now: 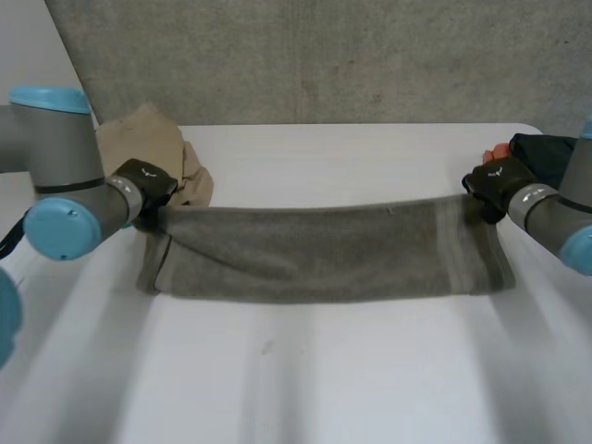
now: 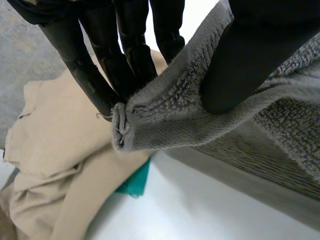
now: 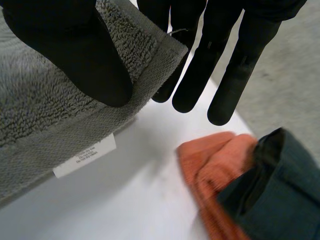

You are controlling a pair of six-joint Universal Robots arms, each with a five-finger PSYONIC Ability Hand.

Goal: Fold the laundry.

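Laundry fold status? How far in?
Done: the grey terry towel looks doubled lengthwise into a long band on the white table. In hand: the left hand and right hand each pinch an end corner, holding it stretched between them. Left: the towel's remaining folds, plus the crumpled beige garment beside the left hand and the orange cloth and dark teal garment near the right, all unfolded.

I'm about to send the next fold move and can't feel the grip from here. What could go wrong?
1. The left hand pinches the grey towel right at its corner, thumb against fingers; a pull might slip it free.
2. The beige cloth lies just beside that hand and could get snagged or dragged.
3. The right hand holds its corner close to the orange cloth; the same may happen there.
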